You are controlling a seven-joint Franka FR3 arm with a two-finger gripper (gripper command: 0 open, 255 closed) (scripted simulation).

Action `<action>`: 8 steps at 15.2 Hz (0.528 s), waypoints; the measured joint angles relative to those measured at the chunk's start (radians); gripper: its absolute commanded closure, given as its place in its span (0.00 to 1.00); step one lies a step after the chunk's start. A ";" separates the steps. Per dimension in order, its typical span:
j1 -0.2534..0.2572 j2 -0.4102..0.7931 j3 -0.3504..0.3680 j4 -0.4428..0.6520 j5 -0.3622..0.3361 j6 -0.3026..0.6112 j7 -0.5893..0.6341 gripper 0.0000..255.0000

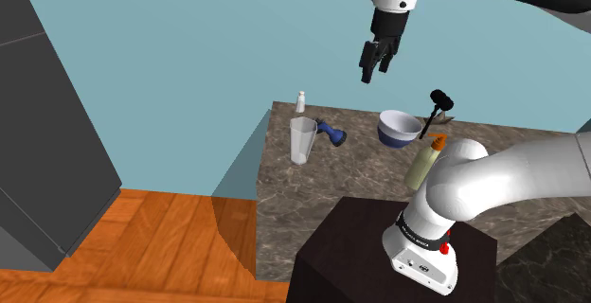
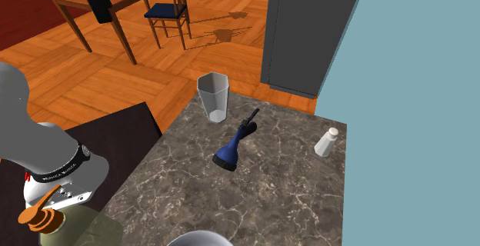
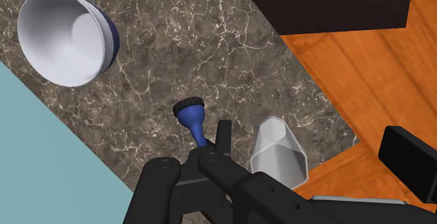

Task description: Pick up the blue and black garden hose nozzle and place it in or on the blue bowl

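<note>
Poised for the reach: the claw (image 1: 376,70) hangs high over the worktop (image 1: 322,192), lining up, I'd guess.
The hose nozzle (image 1: 331,135) lies flat near the glass (image 1: 302,140), apart from the blue bowl (image 1: 394,138); whether the claw is wide or narrow, I cannot tell.

No readable text; small lettering on the arm's black band (image 1: 418,231) is illegible.

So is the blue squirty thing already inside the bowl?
No, the hose nozzle lies on the stone counter beside the clear cup, apart from the bowl.
</note>
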 measured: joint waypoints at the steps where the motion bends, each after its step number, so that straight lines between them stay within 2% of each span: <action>1: 0.000 0.000 0.000 0.000 0.000 0.000 0.000 0.00; 8: 0.012 0.093 -0.086 -0.088 -0.059 0.171 -0.127 0.00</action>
